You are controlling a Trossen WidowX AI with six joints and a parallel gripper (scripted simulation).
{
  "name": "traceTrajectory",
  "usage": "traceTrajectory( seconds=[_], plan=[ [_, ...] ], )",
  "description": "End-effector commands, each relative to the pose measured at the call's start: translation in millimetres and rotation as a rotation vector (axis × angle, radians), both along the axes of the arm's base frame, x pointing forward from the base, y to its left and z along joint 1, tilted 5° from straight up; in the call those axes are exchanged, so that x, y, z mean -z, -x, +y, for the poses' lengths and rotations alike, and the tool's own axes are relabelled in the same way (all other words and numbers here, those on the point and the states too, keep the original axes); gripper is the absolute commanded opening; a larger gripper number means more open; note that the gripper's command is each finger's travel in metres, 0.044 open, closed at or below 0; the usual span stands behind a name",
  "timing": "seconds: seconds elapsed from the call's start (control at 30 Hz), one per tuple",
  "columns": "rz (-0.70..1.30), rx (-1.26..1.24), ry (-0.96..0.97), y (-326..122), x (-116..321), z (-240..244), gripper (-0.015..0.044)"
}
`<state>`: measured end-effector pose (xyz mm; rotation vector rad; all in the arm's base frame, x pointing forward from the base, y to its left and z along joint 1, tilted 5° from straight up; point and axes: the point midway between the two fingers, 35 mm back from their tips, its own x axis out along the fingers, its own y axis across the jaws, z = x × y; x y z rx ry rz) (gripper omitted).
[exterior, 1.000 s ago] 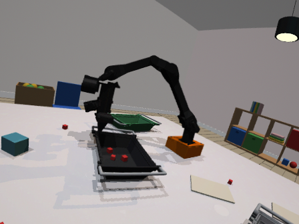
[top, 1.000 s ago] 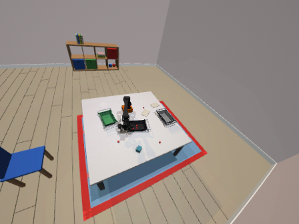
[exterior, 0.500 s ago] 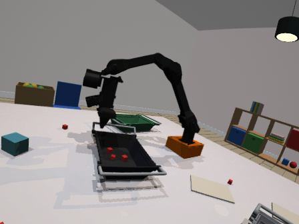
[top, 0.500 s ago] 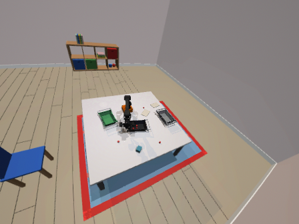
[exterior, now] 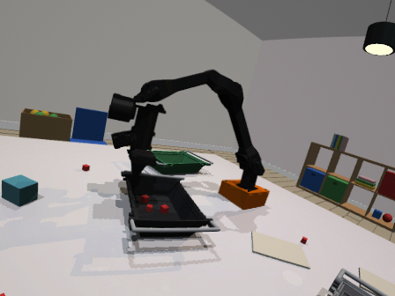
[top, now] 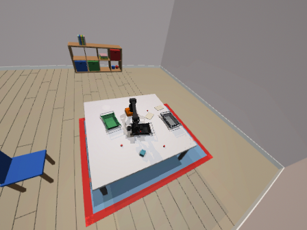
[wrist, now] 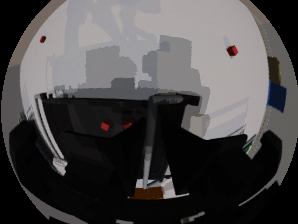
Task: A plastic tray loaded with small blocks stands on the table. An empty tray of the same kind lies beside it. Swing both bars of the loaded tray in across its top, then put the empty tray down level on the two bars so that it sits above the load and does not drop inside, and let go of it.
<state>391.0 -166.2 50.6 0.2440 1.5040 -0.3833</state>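
The black tray [top: 144,134] [exterior: 169,223] [wrist: 90,98] holds several red blocks. Its near wire bar [exterior: 174,229] [wrist: 49,130] is swung out over its end. My gripper [top: 133,131] [exterior: 137,171] [wrist: 153,121] points down at the tray's other end, fingers slightly open. In the wrist view that end's bar [wrist: 148,145] shows between the parted fingers and seems to lean inward over the tray; its exact angle is unclear, and the gripper hides it in the exterior view. An empty green tray [top: 110,121] [exterior: 176,167] and an empty grey tray [top: 170,120] stand on either side.
The orange arm base [top: 129,111] [exterior: 242,194] stands behind the black tray. A teal block [top: 142,152] [exterior: 19,189] and red cubes, one at the left [top: 121,145] [exterior: 85,167], lie around. Beige plates [top: 149,116] [exterior: 279,249] lie between the base and the grey tray.
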Motion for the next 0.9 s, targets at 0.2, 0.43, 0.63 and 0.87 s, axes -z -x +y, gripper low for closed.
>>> traceTrajectory(
  seconds=[0.2,0.43,0.63,0.87],
  plan=[
    [0.012,0.011,-0.004,-1,-13,4,0.0084],
    [0.012,0.011,-0.004,0,-40,4,0.0084],
    [0.012,0.006,-0.009,0,-32,4,0.0084],
    [0.012,0.006,-0.009,0,-32,4,0.0084]
  ],
)
